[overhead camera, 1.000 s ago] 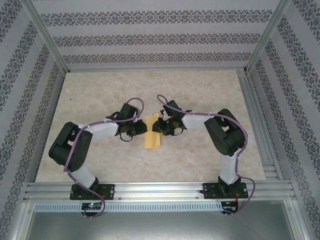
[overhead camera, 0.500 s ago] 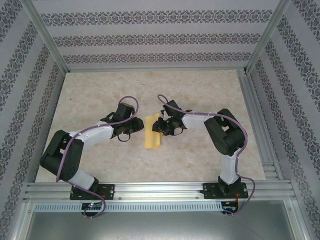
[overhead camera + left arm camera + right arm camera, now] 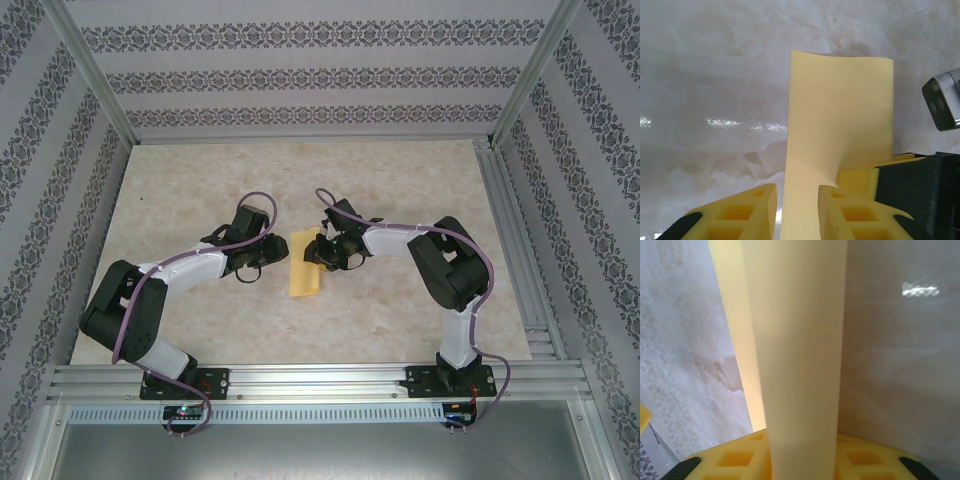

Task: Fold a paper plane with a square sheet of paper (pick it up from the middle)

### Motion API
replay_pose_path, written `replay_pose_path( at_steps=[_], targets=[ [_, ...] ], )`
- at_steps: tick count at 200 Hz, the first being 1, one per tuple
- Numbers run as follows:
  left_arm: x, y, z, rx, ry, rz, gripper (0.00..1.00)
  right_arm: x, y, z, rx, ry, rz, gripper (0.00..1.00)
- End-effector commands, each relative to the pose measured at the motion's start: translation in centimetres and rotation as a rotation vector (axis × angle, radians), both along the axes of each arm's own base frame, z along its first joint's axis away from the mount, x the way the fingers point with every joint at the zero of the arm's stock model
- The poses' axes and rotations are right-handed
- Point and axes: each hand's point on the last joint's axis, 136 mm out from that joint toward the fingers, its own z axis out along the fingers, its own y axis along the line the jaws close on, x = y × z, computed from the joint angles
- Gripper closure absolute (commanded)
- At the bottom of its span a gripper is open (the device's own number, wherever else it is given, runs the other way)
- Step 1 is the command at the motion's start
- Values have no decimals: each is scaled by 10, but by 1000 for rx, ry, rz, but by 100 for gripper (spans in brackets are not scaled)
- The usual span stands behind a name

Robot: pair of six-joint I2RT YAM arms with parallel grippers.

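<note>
The sheet of paper (image 3: 303, 275) lies mid-table as a narrow yellow-orange strip folded lengthwise. My left gripper (image 3: 272, 256) sits just left of it. In the left wrist view its jaws (image 3: 797, 192) stand apart with the paper (image 3: 840, 110) lying below them, and a gap shows beside the left finger (image 3: 757, 210). My right gripper (image 3: 318, 252) is at the strip's upper right edge. Its yellow finger (image 3: 857, 181) touches the paper where it curls up. In the right wrist view a raised flap of paper (image 3: 795, 340) hides the gap of the right gripper (image 3: 802, 440).
The marble-patterned table (image 3: 400, 310) is bounded by patterned walls and an aluminium frame rail (image 3: 320, 378) along the near edge. The right wrist's camera housing (image 3: 942, 102) hangs close to the paper's right side.
The left arm has drawn back to the left, away from the paper, and its jaws have widened off the sheet. The right arm and the paper have barely moved.
</note>
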Motion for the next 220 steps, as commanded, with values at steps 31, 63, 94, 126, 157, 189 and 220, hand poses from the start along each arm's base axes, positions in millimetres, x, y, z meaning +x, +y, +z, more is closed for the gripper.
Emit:
replay_pose_path(
  at_steps=[31, 63, 94, 126, 157, 189, 220],
  targets=[
    [2, -4, 2, -27, -10, 0, 71, -13, -44, -61, -240, 97, -102, 71],
    [3, -4, 2, -29, -7, -1, 71, -14, -45, -64, -253, 110, -110, 71],
    [2, -4, 1, -27, -5, -1, 71, -15, -48, -68, -267, 120, -116, 71],
    [2, -4, 0, -27, -3, 1, 71, -17, -50, -70, -280, 126, -116, 71],
    [2, -6, 0, -37, 0, -8, 71, -17, -49, -71, -286, 131, -111, 70],
    [1, -12, -3, -59, 16, -31, 71, -18, -50, -74, -297, 137, -107, 68],
    [-1, -18, -5, -76, 29, -55, 72, -18, -51, -76, -307, 137, -107, 68]
  ],
)
